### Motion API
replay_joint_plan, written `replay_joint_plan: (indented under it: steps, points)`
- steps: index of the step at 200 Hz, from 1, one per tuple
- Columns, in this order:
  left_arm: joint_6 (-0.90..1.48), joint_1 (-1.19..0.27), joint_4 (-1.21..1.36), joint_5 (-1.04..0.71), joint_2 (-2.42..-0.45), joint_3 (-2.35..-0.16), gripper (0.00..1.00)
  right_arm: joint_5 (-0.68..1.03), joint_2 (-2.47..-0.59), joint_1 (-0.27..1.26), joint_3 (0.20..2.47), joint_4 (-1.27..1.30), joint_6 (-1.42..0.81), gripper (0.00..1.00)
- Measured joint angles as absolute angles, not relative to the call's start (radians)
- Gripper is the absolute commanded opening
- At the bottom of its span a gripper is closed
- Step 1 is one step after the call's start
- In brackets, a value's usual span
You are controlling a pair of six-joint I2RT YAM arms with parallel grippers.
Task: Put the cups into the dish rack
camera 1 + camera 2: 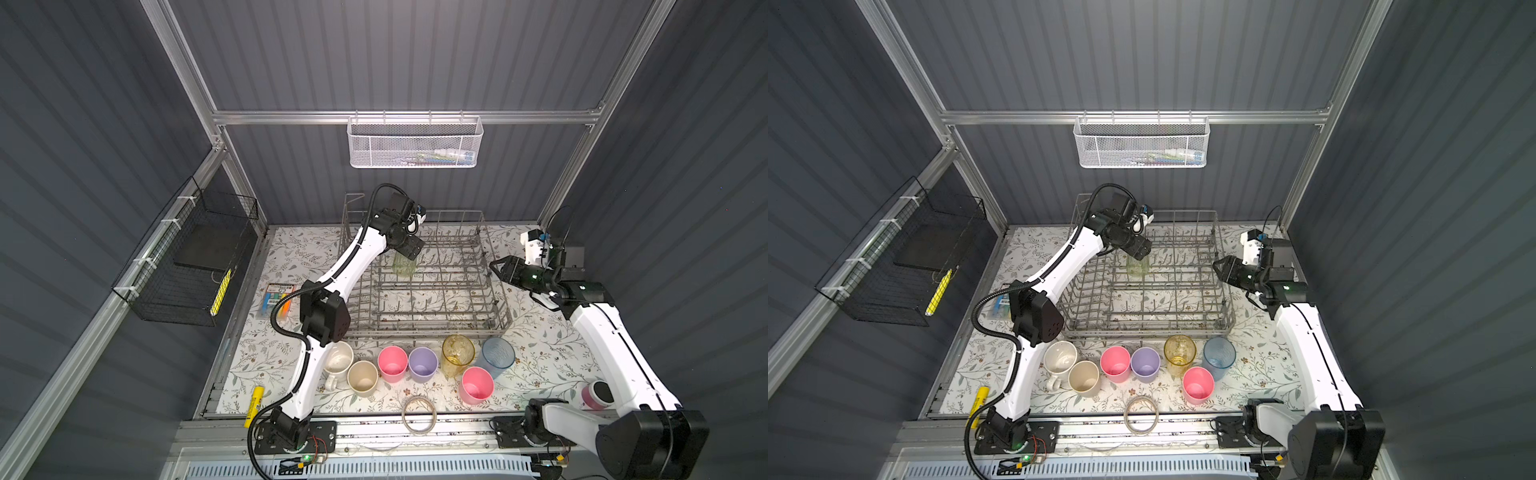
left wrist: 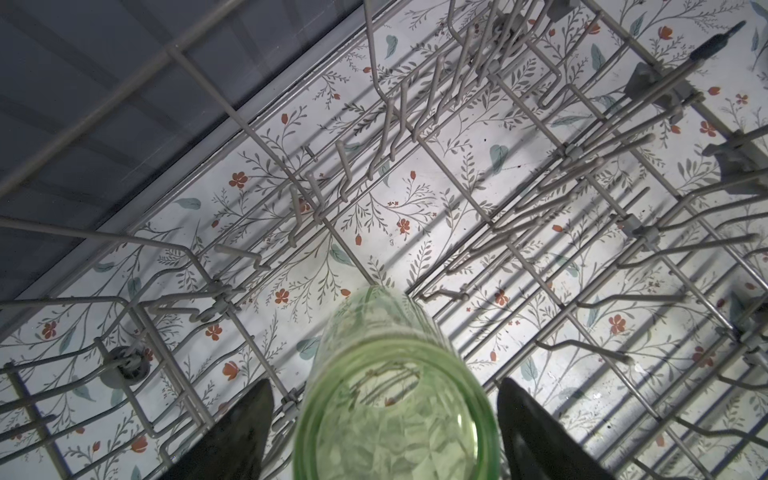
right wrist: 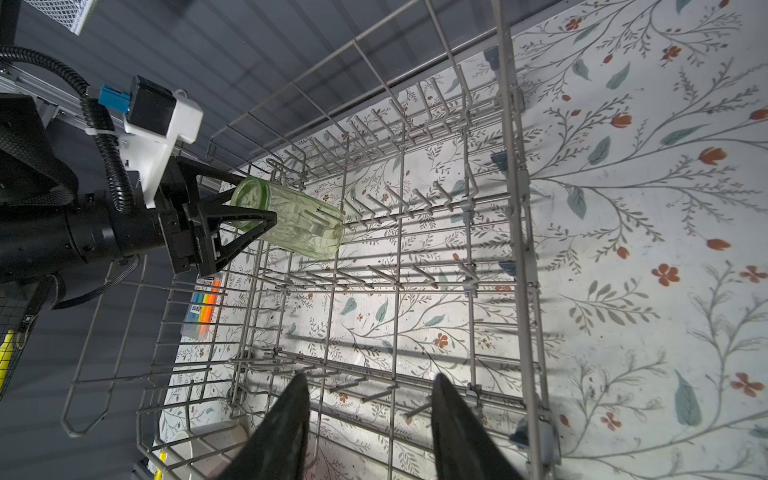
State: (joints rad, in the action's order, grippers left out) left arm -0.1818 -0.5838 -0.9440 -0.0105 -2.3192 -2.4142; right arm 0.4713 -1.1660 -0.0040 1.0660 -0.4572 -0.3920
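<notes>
The desk (image 1: 552,353) carries the dish rack (image 1: 428,330) toward its far side; seven cups (image 1: 392,363) stand just near of it; the right claw (image 3: 370,376) hangs open and empty at the rack's right rim; the left claw (image 2: 386,384) stands spread around the green tumbler (image 3: 291,220), far left in the rack; best to withdraw straight, brushing nothing; only the right wrist view shows the tumbler leaning on the tines.

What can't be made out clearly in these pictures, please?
- White mug: part hidden by the left arm, top left view.
- Mesh basket contents: blurred behind the mesh, top views.
- Green cup: cut off by the picture edge, left wrist view.
</notes>
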Motion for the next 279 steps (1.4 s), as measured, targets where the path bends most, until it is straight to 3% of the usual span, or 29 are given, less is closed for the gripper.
replay_joint_plan:
  steps: [89,128,213,279]
  points:
    - [-0.176,-0.584,-0.846,0.031,-2.137,-2.263,0.88,0.483,-1.126,-0.002,1.055,-0.46,-0.381,0.49]
    - [-0.157,-0.584,-0.751,0.041,-2.014,-2.148,0.9,0.448,-1.044,0.072,1.081,-0.513,-0.337,0.49]
    - [-0.082,-0.584,-0.533,-0.01,-1.738,-1.857,0.9,0.22,-0.926,0.297,1.137,-0.855,-0.274,0.49]
    - [-0.037,-0.584,-0.453,-0.088,-1.701,-1.782,0.9,0.137,-0.777,0.377,1.081,-1.097,-0.37,0.46]
